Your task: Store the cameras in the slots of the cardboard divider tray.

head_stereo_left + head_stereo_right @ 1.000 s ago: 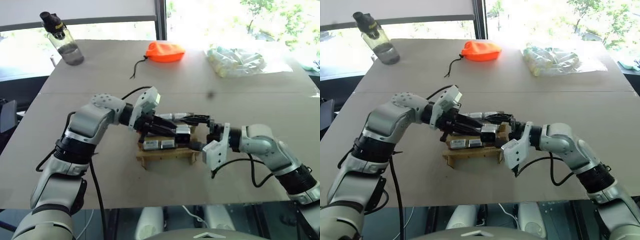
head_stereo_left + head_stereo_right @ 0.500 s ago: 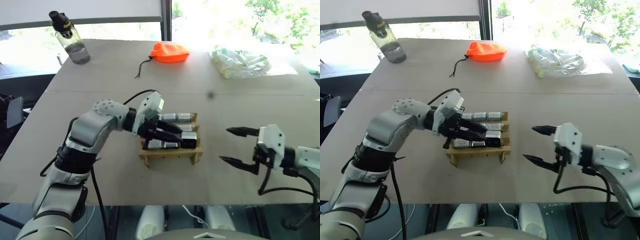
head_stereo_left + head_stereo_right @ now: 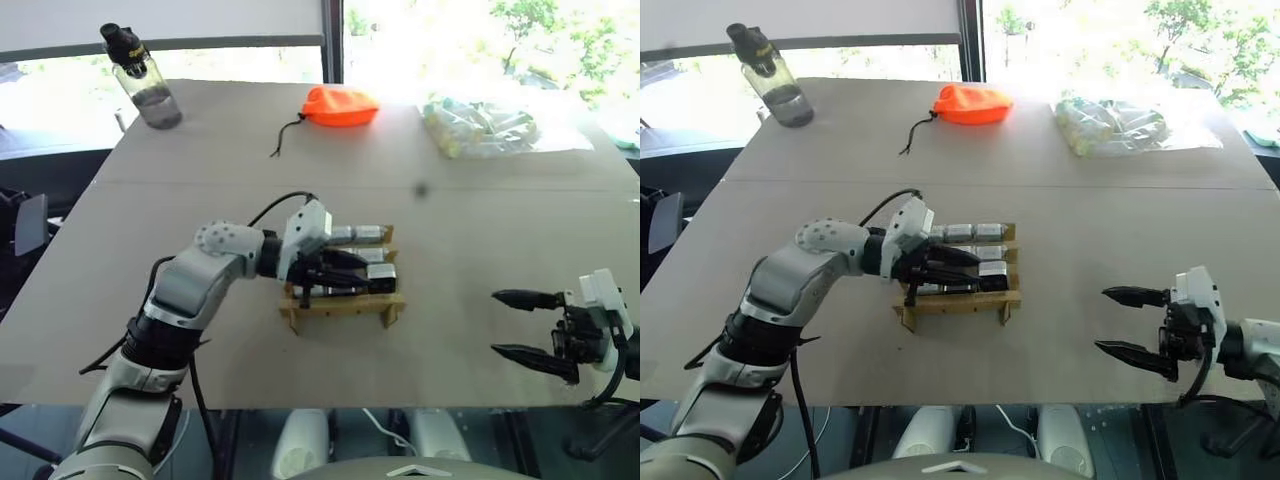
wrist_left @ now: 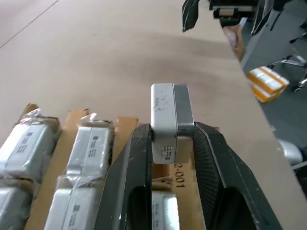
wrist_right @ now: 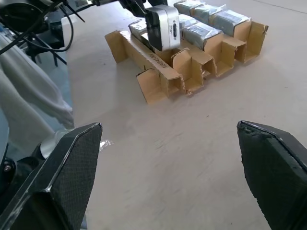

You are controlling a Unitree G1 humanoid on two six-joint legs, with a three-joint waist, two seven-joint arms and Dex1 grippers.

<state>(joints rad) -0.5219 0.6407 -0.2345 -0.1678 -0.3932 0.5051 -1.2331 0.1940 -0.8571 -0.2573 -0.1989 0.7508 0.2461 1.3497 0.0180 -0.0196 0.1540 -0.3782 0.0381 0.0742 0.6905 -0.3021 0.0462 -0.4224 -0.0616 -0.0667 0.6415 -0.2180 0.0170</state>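
The cardboard divider tray [image 3: 341, 306] lies mid-table, and several cameras [image 3: 356, 233] sit in its back and middle slots. My left gripper [image 3: 352, 277] reaches in from the left, shut on one silver-white camera [image 4: 171, 115]. It holds that camera upright just over the tray's front right corner [image 5: 158, 81], where the camera [image 5: 163, 25] shows too. Well to the right, near the table's front edge, my right gripper [image 3: 522, 324] stands open with nothing between its fingers [image 5: 72, 167], pointing back at the tray.
A water bottle [image 3: 141, 76] stands at the far left corner. An orange pouch [image 3: 340, 104] with a cord lies at the back middle, and a clear plastic bag of pale items [image 3: 481, 124] at the back right. Bare tabletop separates the tray and the right gripper.
My right gripper has drawn away from the tray to the right and rolled over, staying open. The left gripper has sunk slightly toward the tray, keeping hold of its camera. The head view has shifted.
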